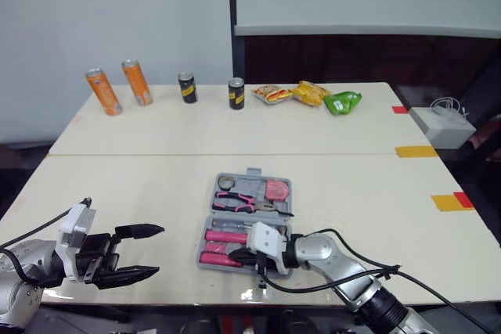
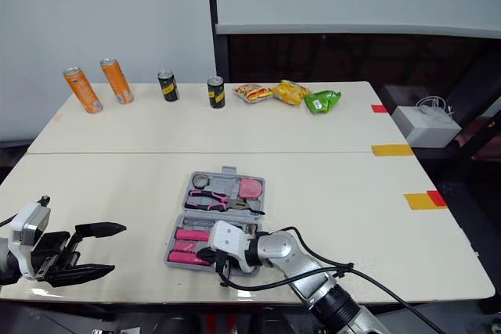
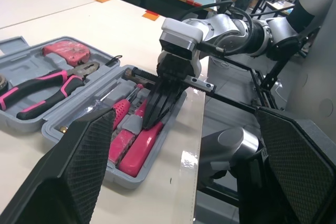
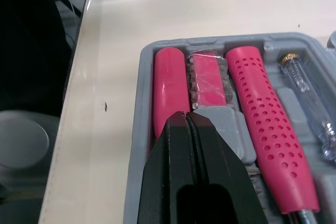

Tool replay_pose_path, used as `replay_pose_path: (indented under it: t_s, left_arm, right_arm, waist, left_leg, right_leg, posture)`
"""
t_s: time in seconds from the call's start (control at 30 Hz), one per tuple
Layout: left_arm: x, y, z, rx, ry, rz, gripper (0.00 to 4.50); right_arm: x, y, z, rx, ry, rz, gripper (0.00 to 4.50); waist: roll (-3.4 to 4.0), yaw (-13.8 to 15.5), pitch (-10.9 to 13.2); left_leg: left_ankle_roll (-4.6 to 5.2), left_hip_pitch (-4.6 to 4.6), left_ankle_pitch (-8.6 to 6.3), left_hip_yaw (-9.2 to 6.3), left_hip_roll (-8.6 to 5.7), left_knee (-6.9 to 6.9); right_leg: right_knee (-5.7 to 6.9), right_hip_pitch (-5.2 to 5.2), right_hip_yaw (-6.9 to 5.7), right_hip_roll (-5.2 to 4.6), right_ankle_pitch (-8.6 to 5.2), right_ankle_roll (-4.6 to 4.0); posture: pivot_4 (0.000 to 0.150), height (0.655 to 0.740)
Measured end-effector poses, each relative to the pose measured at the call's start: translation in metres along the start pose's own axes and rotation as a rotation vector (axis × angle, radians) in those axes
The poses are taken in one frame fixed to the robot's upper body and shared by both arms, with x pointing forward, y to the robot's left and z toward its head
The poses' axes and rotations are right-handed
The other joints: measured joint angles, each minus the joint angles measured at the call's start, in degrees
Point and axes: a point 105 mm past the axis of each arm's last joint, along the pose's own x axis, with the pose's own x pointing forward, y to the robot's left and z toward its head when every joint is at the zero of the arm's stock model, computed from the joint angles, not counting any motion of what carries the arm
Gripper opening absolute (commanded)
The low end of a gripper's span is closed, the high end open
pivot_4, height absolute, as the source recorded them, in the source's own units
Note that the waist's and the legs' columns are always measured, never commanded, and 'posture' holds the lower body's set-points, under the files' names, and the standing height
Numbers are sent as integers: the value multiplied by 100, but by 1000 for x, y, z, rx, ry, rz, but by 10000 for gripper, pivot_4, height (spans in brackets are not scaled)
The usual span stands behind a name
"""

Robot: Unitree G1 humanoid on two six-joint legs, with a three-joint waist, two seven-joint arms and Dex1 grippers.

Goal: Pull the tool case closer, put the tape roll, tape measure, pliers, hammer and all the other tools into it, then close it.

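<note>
Case (image 1: 253, 172) lies open near the table's (image 1: 360, 193) 6 o'clock edge, hinge running 9 to 3. Its far half holds the tape roll (image 1: 225, 183), pliers (image 1: 237, 202) and tape measure (image 1: 277, 189). The near half holds a row of pink handles (image 4: 270, 129); I cannot tell which is the hammer.

The right gripper (image 3: 153, 119) reaches in from the case's 4 o'clock, jaws pressed together with nothing between them, tips over a grey-and-pink tool (image 4: 206, 85) in the near half. The left gripper (image 1: 156, 249) hangs well apart at the case's 8 o'clock, jaws spread and empty.

Packing looks nearly done, so the step is probably seating that last tool before closing. Press straight down, lightly, so the case does not skid toward the 6 o'clock edge. Check that every handle sits flush, since a proud one would block the lid. Then bring the left gripper to the 9 o'clock wall to brace the case.

Cans (image 1: 137, 82) and snack bags (image 1: 311, 93) stand far off, 11 to 1 o'clock.
</note>
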Motion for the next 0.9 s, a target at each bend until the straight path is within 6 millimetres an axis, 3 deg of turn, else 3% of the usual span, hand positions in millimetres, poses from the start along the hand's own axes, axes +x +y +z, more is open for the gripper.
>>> replay_pose_path:
  t_s: [0.17,0.37,0.53,0.7,0.8,0.9]
  left_arm:
    - [-1,0,-1,8,-6,14,45000]
    - [5,-3,-4,-13,-51,10,45000]
    - [17,2,-8,-24,-125,58,45000]
    - [29,25,-5,-25,-194,216,45000]
    - [36,35,-3,-36,-234,290,45000]
    - [37,39,-7,-43,-226,339,45000]
  right_arm:
    - [0,-1,-2,-49,-10,-5,450]
    - [-11,-15,3,183,-193,-147,450]
    - [-41,-36,20,189,-316,-274,450]
    - [-66,-42,38,147,-406,-326,450]
    - [-92,-52,36,141,-394,-379,8653]
    - [-123,-53,17,141,-324,-429,18582]
  waist:
    - [-12,17,-14]
    - [-17,42,14]
    - [2,57,29]
    - [3,26,34]
    - [2,33,34]
    - [-3,39,35]
  left_leg:
    - [-1,51,-5,1,-2,-23]
    - [6,4,-6,2,-2,-19]
    - [6,-31,-5,-2,0,-19]
    - [16,-75,0,-11,-3,-16]
    - [23,-77,-1,-11,-5,-15]
    - [34,-82,-2,-13,-4,-15]
  right_leg:
    - [-22,55,0,0,-14,2]
    - [-23,18,-2,-1,-10,-7]
    - [-16,-20,-7,0,-10,-7]
    - [-24,-50,-14,0,-5,0]
    - [-43,-43,-13,0,2,12]
    - [-55,-42,-14,1,4,15]
  posture:
    - [1500,7400]
    - [1500,7400]
    - [1500,7400]
    - [1500,7400]
    - [1500,7400]
    - [1500,7400]
